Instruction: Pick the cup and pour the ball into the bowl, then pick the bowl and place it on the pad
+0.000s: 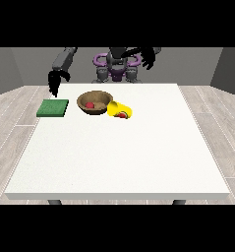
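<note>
A brown wooden bowl (95, 103) stands at the table's far middle with a red ball (89, 105) inside it. Touching its right rim, a yellow cup (120, 110) lies on its side, with a red print on its outer side. A flat green pad (53, 108) lies left of the bowl. The hand at the view's left (55, 81) hangs above the pad's far edge, fingers pointing down and holding nothing. The hand at the view's right (147, 56) is raised to the right of the robot's torso, fingers spread, holding nothing.
The white table (124, 157) stretches wide towards the camera in front of the objects. The robot's torso (117, 66) stands behind the far edge. Grey wooden floor surrounds the table.
</note>
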Available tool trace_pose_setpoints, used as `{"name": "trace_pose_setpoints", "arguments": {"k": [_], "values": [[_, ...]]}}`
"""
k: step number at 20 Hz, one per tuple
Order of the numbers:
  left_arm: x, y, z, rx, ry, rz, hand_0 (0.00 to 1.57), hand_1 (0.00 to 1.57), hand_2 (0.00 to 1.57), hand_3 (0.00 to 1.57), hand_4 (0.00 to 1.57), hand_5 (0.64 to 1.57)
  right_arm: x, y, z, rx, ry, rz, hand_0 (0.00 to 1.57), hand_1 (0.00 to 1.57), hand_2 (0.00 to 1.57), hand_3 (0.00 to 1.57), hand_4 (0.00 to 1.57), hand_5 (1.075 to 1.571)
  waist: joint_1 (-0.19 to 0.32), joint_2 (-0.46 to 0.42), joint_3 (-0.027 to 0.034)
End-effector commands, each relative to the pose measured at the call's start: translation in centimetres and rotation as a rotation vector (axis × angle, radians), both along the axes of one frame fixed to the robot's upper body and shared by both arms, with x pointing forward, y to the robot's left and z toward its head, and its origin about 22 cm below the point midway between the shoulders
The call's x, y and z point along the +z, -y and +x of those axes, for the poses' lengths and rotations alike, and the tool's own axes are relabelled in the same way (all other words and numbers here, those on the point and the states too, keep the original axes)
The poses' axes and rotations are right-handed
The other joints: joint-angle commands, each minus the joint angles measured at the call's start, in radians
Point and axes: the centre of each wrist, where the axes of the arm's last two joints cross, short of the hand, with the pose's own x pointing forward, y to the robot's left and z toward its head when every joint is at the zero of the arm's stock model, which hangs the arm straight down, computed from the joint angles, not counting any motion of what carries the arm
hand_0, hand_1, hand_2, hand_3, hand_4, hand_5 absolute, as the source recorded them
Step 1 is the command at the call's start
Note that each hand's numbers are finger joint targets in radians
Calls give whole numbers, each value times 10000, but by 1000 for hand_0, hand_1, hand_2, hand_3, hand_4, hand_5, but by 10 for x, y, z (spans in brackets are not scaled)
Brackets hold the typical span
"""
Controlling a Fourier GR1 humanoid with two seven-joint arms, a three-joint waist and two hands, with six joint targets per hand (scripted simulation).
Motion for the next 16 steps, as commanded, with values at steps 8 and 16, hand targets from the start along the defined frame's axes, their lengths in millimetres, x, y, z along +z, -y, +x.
{"name": "trace_pose_setpoints", "arguments": {"k": [8, 16], "values": [[76, -190, 18, -2728, 460, -2939, 0, 0, 0, 0, 350, 1500, -16, -36, -5, -1201, 219, 508, 0, 0, 0, 0, 0, 1570, 1242, 620, 119], [95, -272, 5, -2459, 863, -3039, 0, 0, 0, 0, 284, 1508, -36, -52, 17, -1005, 571, 823, 0, 0, 0, 0, 0, 1568, 771, 1282, 148]]}}
